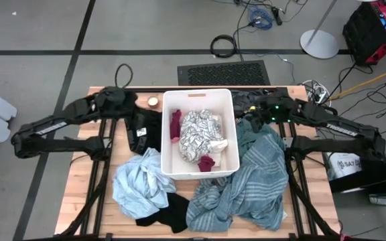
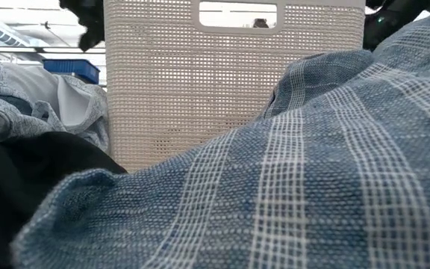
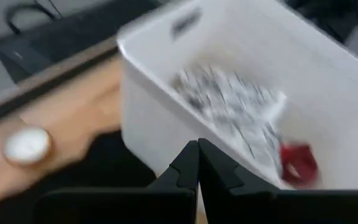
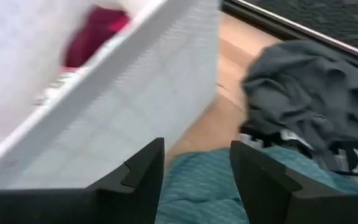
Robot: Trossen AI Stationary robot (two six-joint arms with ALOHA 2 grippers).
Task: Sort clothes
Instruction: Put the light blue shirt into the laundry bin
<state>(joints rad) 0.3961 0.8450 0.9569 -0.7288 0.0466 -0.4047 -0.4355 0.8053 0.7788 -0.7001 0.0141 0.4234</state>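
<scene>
A white plastic bin (image 1: pixel 168 137) stands mid-table and holds a white patterned garment (image 1: pixel 200 134) and small magenta pieces (image 1: pixel 175 124). A light blue garment (image 1: pixel 139 182) and a black one (image 1: pixel 166 214) lie to its left. A large teal-grey striped garment (image 1: pixel 250 184) lies to its right, and it fills the low view (image 2: pixel 312 172). A dark grey garment (image 4: pixel 303 81) lies at the far right. My left gripper (image 3: pixel 197 165) is shut and empty beside the bin's left wall, above black cloth (image 1: pixel 149 127). My right gripper (image 4: pixel 194 168) is open and empty above the striped garment's far end (image 4: pixel 204 186), beside the bin's right wall.
A small round pale object (image 1: pixel 153 102) lies on the wooden table left of the bin's far corner, and it also shows in the left wrist view (image 3: pixel 27 144). A black mat (image 1: pixel 223 72) and cables lie on the floor beyond the table's far edge.
</scene>
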